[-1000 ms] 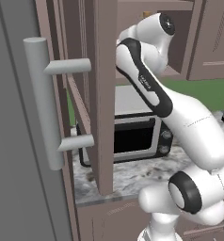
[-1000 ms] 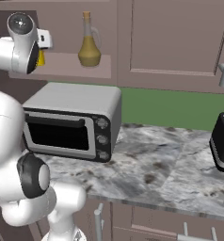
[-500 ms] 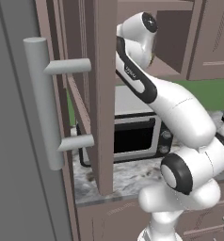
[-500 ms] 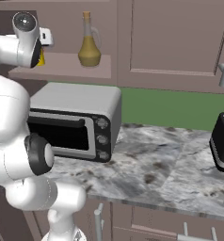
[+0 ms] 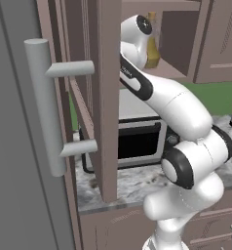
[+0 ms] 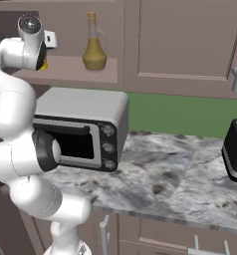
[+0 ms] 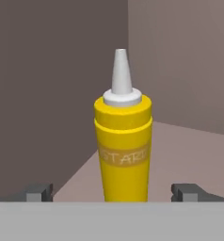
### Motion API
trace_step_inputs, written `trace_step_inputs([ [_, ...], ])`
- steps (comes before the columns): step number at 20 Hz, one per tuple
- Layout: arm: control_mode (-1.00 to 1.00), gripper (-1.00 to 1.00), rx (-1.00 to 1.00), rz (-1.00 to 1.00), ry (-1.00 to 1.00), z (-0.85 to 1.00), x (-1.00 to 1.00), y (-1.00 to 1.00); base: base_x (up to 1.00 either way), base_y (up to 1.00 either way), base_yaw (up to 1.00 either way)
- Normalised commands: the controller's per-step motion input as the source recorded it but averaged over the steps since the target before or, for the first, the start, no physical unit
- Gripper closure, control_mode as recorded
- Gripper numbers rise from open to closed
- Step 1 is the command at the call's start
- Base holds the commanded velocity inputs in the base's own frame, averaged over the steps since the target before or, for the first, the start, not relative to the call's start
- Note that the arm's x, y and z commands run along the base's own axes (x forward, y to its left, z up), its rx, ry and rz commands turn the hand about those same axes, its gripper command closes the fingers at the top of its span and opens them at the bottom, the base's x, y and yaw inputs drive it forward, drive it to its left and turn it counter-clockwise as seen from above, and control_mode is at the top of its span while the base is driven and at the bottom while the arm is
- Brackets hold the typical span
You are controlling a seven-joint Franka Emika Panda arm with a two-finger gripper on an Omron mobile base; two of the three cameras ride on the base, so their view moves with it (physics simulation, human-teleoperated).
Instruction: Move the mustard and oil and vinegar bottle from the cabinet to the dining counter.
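Up on the open cabinet (image 6: 80,74) shelf, the oil and vinegar bottle (image 6: 94,46) stands upright, its round belly holding olive-gold liquid, tan stopper on top. Further along that same shelf, tucked toward the back corner, the mustard (image 7: 123,141) stands upright too, white nozzle pointing up, lettered band facing the hand camera. From the right base view just a sliver of yellow peeks out beside the wrist.

The gripper (image 7: 113,192) is right at the mustard, fingertips (image 7: 38,192) spread as wide as they go, one either side of the bottle with clear gaps both ways. Nothing in its grasp.

Below the shelf a silver toaster oven (image 6: 83,129) sits on the marbled countertop (image 6: 170,179), with a dark toaster (image 6: 236,155) well apart toward the right edge. In the left base view the swung-out cabinet door (image 5: 106,97) with its bar handle stands between us and the shelf, and a tall grey panel (image 5: 20,171) looms close at the left.
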Motion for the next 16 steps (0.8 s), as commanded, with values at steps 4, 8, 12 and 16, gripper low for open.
trace_step_inputs([
  [4,-1.0,-1.0,0.0,0.0,0.0,-0.1,0.3,0.11,0.0,0.0,0.0],
  [8,-1.0,-1.0,0.0,0.0,0.0,-0.07,0.27,0.08,0.0,0.0,0.0],
  [12,-1.0,-1.0,0.0,0.0,0.0,-0.05,0.23,0.06,0.0,0.0,0.0],
  [16,-1.0,-1.0,0.0,0.0,0.0,-0.03,0.2,0.01,0.0,0.0,0.0],
])
